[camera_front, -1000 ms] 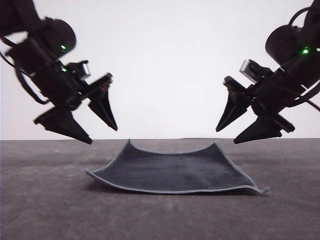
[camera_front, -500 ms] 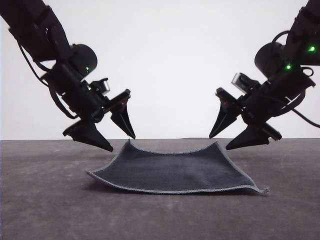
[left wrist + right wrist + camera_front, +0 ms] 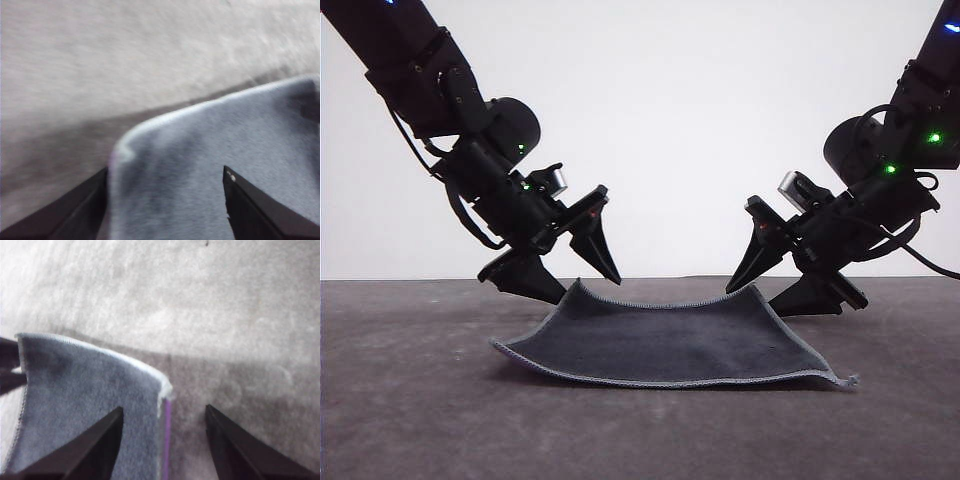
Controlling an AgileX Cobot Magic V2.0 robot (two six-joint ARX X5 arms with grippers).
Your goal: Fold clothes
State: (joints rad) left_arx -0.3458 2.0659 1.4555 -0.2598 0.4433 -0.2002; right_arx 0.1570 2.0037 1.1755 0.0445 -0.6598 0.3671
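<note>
The clothes [image 3: 670,340] are one small square cloth, lying dark grey face up on the table, with both far corners curled upward. My left gripper [image 3: 588,290] is open and straddles the raised far-left corner. In the left wrist view that corner of the cloth [image 3: 200,150] lies between the spread fingers of the left gripper [image 3: 165,172]. My right gripper [image 3: 752,300] is open at the raised far-right corner. The right wrist view has the cloth [image 3: 90,385] and a purple strip of its underside [image 3: 167,440] between the fingers of the right gripper [image 3: 164,409].
The grey felt-like table top [image 3: 420,400] spreads around the cloth on all sides. A plain white wall [image 3: 670,120] stands behind the table.
Both arms have come down and inward, from well above the table to the cloth's two far corners. Both grippers stayed open. The cloth has not moved.
</note>
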